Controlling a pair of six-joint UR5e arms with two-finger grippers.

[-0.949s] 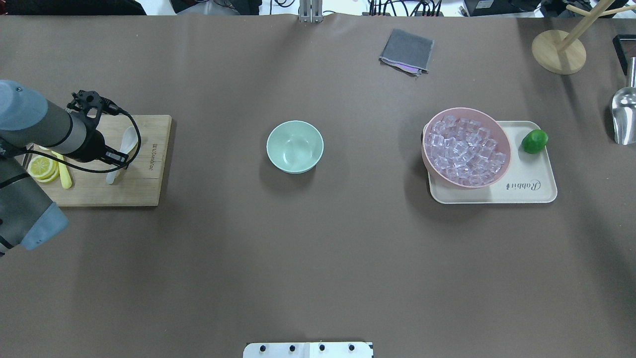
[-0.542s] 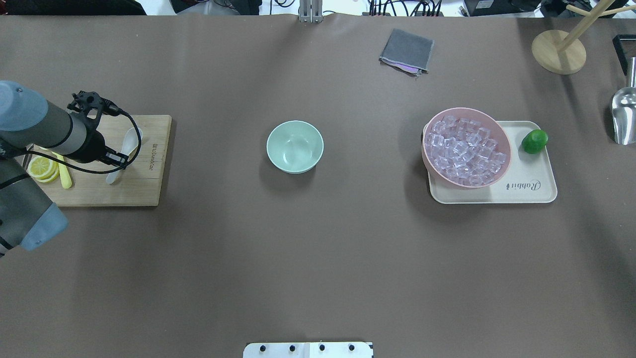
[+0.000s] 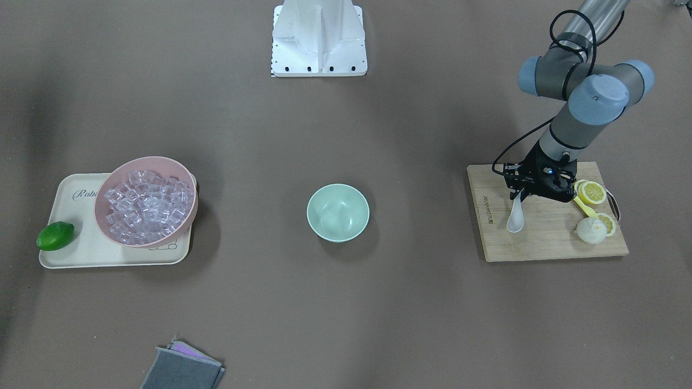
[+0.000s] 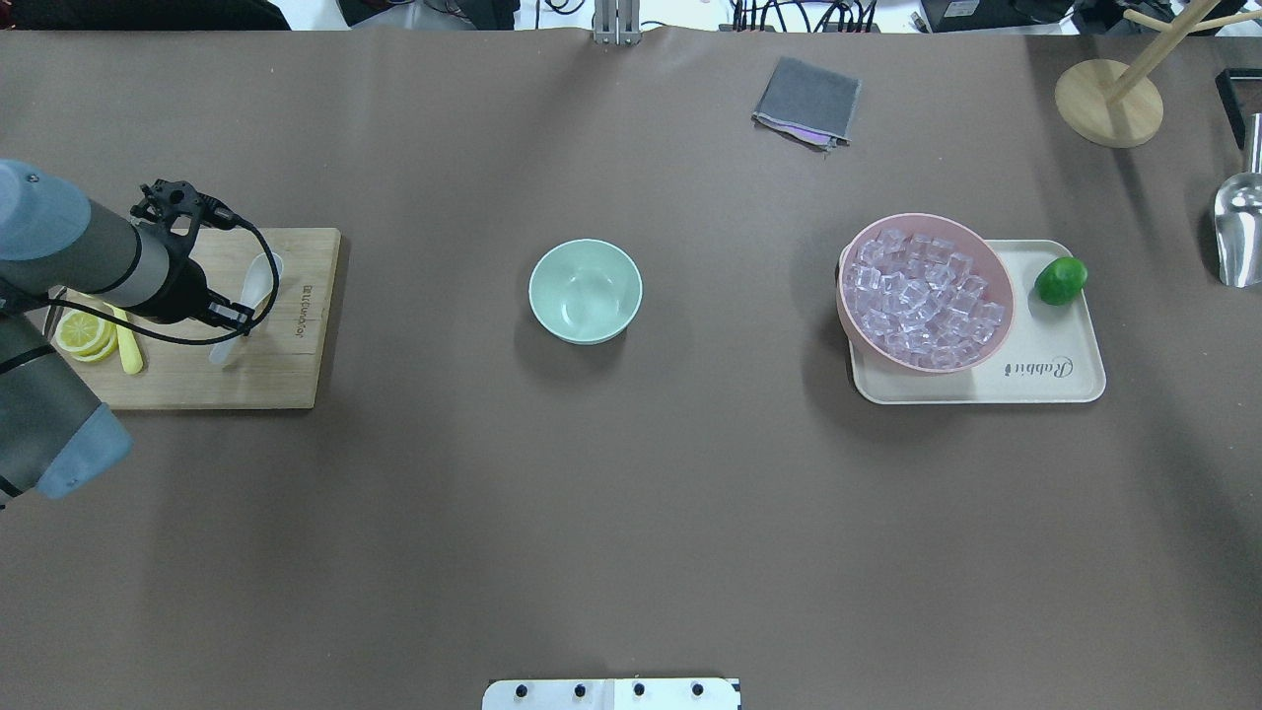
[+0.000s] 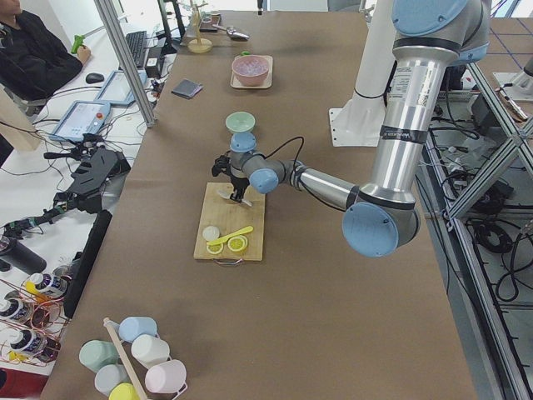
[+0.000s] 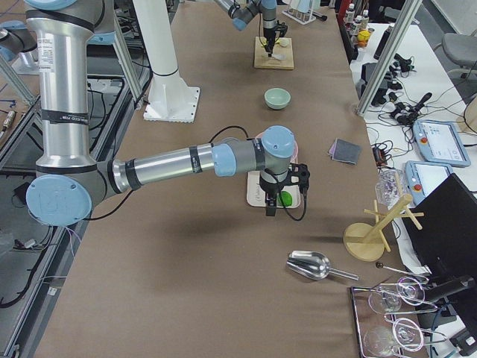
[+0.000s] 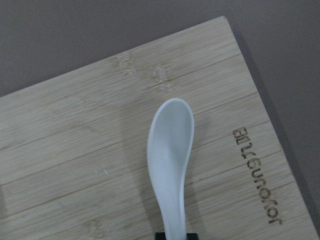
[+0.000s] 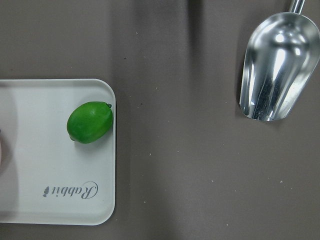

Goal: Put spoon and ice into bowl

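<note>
The white spoon (image 4: 258, 284) lies on the wooden cutting board (image 4: 286, 380) at the left, scoop toward the far side. My left gripper (image 4: 233, 319) is shut on its handle; in the left wrist view the spoon (image 7: 170, 150) runs down into dark fingertips at the bottom edge. It also shows in the front view (image 3: 514, 217). The mint-green bowl (image 4: 585, 291) stands empty mid-table. The ice (image 4: 922, 301) fills a pink bowl (image 4: 1008, 286) on the right. My right gripper (image 6: 270, 210) hangs over the tray's lime end; I cannot tell whether it is open.
The pink bowl sits on a beige tray (image 4: 1045, 380) with a green lime (image 4: 1061, 280). Lemon slices (image 4: 84, 333) and a yellow utensil (image 4: 128, 347) share the board. A metal scoop (image 4: 1237, 232), a wooden stand (image 4: 1109, 104) and a grey cloth (image 4: 808, 99) lie farther out.
My left arm has shifted slightly and the spoon's scoop has nudged a little to the right on the board. Nothing else has moved.
</note>
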